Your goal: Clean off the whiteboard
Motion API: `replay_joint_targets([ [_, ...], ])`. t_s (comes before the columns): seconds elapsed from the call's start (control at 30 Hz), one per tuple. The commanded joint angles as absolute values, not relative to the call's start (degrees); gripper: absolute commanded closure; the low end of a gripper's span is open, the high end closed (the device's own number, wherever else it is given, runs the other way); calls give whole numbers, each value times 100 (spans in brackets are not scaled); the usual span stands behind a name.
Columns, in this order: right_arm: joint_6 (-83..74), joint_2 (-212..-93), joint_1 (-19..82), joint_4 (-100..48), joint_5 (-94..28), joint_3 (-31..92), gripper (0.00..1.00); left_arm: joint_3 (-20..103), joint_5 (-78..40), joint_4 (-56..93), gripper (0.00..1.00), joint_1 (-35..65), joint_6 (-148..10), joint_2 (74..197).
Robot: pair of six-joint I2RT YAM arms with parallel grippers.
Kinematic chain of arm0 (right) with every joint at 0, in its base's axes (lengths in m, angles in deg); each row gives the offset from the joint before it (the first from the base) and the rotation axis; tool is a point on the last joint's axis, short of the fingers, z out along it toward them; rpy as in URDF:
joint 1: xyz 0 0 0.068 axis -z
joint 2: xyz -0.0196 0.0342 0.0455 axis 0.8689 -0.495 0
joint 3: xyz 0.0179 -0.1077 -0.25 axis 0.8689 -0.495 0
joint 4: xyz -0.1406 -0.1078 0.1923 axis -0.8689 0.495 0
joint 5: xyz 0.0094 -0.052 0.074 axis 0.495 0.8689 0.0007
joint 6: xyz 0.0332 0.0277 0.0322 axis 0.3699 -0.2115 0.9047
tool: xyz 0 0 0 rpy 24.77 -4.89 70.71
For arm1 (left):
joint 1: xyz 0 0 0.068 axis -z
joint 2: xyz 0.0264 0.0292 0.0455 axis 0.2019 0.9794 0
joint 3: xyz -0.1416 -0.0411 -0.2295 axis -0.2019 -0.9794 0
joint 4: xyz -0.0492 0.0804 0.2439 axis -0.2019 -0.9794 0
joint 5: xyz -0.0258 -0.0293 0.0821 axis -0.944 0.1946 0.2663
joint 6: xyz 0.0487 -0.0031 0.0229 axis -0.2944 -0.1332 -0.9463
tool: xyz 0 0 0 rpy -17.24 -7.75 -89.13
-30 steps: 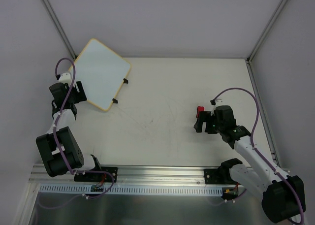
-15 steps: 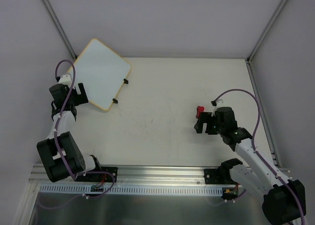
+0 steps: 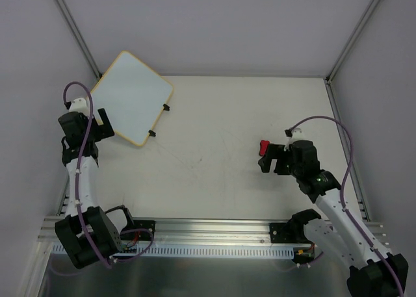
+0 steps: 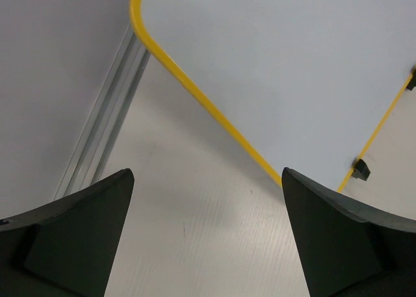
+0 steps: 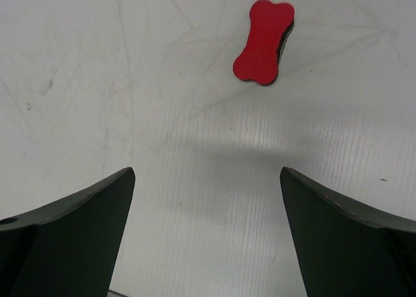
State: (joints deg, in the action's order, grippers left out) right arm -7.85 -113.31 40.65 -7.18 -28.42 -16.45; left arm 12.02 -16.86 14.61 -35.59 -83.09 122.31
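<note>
The whiteboard (image 3: 132, 97) sits blank at the upper left, unmoved. The left gripper (image 4: 208, 177) has backed off its edge, jaws now wide apart. The right gripper (image 5: 207, 173) — also spread — has drawn slightly back from the red eraser (image 5: 264, 42).

Two arms, same build: white tubular links (image 3: 83, 192) between chunky black joint housings (image 3: 81, 235). A thin purple cable loops off each wrist: left (image 3: 78, 83), right (image 3: 320, 118). Left pincer (image 4: 207, 173) and right pincer (image 5: 207, 173) have matte black, wedge-shaped fingers (image 4: 78, 238) with smooth faces. Small green light (image 3: 319, 178) just behind the right pincer.
</note>
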Motion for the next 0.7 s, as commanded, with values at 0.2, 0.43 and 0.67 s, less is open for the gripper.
replay_joint_targets([
  [0.2, -1820, -11557, 4108, 545, -1085, 1006, 1, 2893, -1605, -319, 1, -2846, -7505, 11016],
  [0.43, -3182, -11690, 4108, 1064, 88, 3247, 1, 4616, -1561, -1234, 1, -2062, -7628, 10479],
  [0.67, -3851, -11488, 4108, 1416, 211, 4821, 1, 5979, -1578, -1568, 1, -1622, -7611, 10136],
])
